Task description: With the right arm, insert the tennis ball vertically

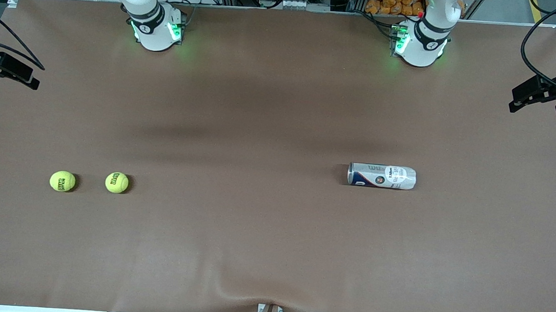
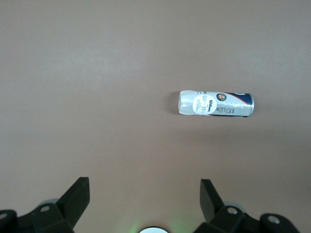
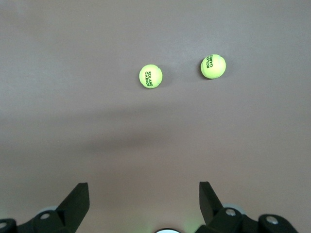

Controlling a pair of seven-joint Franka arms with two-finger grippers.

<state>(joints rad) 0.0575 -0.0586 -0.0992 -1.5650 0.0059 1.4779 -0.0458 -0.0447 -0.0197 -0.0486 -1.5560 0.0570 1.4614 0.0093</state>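
Brown table [image 1: 281, 102]: two balls [image 1: 62, 181] [image 1: 116, 182] lie toward the right arm's end, a can [image 1: 382, 176] on its side toward the left's. Left gripper [image 2: 145, 196] and right gripper [image 3: 144, 196] hang wide open, empty.

Even overhead light, soft shadows

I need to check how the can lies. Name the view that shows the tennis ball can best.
The left wrist view: the tennis ball can lies on its side on the table, label readable, nothing covering it. The front view shows the same can lying flat toward the left arm's end, but smaller. The right wrist view does not show it.
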